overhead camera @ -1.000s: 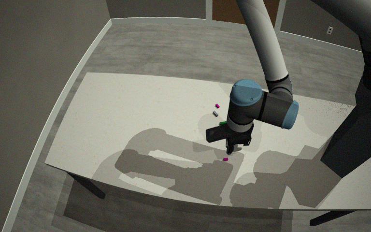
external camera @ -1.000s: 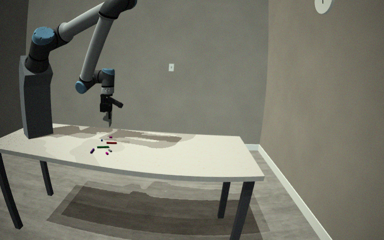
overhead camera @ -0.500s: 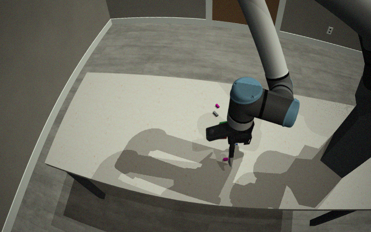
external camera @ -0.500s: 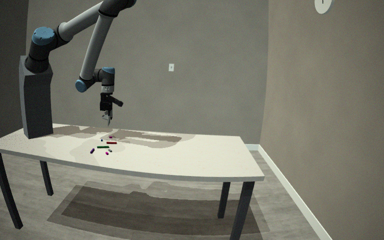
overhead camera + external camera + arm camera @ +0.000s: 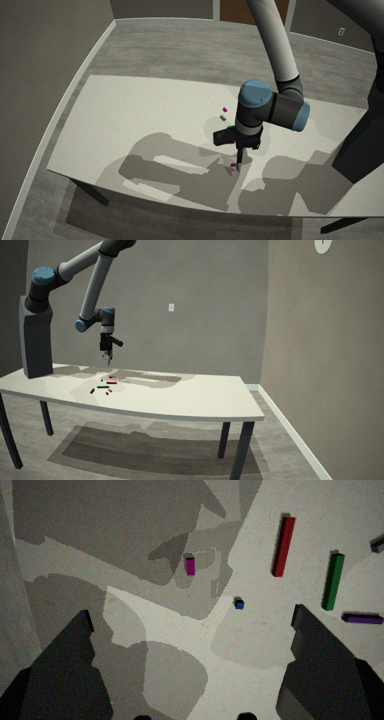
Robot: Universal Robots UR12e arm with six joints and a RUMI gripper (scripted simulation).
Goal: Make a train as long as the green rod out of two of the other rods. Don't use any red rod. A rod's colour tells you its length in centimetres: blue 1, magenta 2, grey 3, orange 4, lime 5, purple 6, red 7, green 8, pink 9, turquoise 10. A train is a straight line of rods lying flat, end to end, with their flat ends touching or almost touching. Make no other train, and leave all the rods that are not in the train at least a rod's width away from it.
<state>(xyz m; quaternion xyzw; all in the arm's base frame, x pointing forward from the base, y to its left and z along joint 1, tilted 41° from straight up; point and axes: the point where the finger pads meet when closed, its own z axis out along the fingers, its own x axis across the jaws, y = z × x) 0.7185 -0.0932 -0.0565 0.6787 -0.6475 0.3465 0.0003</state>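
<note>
My gripper (image 5: pixel 191 609) is open and empty, high above the table. Below it a magenta rod (image 5: pixel 233 164) (image 5: pixel 110 377) (image 5: pixel 190 566) lies alone. A green rod (image 5: pixel 231 126) (image 5: pixel 102 387) (image 5: pixel 333 582) lies apart from a purple rod (image 5: pixel 92 390) (image 5: pixel 362 619), which is hidden in the top view. A grey rod (image 5: pixel 223 117) (image 5: pixel 110 390) (image 5: pixel 378 545) lies near the green one. A second magenta rod (image 5: pixel 225 109) (image 5: pixel 107 393) lies beyond the grey one, out of the wrist view. A small blue rod (image 5: pixel 244 149) (image 5: pixel 101 380) (image 5: pixel 239 604) lies alone. No rods touch end to end.
A red rod (image 5: pixel 232 142) (image 5: pixel 111 382) (image 5: pixel 284 547) lies between the green rod and the first magenta rod, partly hidden by the gripper in the top view. The arm's grey pedestal (image 5: pixel 38 346) stands at one end of the white table (image 5: pixel 113 113) (image 5: pixel 198 398).
</note>
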